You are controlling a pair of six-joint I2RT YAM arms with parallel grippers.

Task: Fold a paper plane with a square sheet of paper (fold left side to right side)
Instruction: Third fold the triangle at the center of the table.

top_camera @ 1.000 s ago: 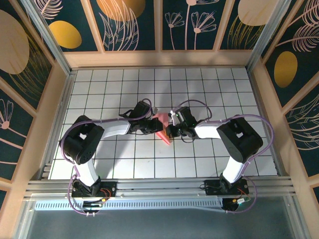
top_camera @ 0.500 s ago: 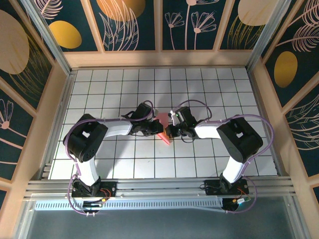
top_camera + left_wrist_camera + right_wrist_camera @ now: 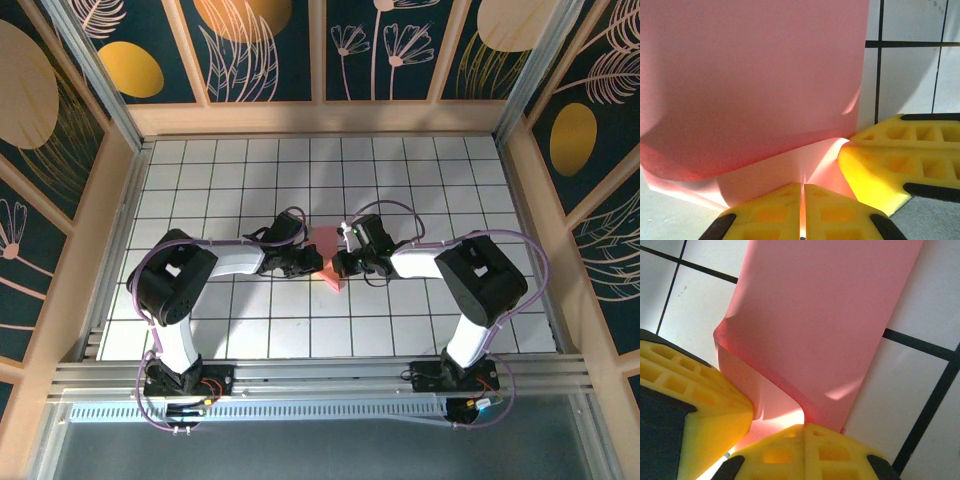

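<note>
Paper folding was the step in hand, near the middle of the white grid table (image 3: 200,180). On the left, the left gripper (image 3: 316,263) had its yellow fingers (image 3: 770,200) pressed together, with a thin pink sliver of the square sheet of paper (image 3: 328,246) pinched in the seam between them. The sheet lay between the two grippers, already doubled into a narrow band. In the left wrist view its upper layer curled over the lower one in a soft, uncreased roll. On the right, the right gripper (image 3: 341,265) was likewise closed. Its fingertips (image 3: 835,445) nipped the same end of the sheet just beside the left pair, the two sets of fingers nearly touching.

Judged from this, the fold was formed but not yet sharpened. To do it well, both grips should hold the layers level so that edges and corners match. The rounded bend should then be pressed flat against the table, working outward from the pinched end, with one gripper anchoring while the other slides along. Pulling apart or lifting unevenly would likely skew the crease or tear such thin paper.
</note>
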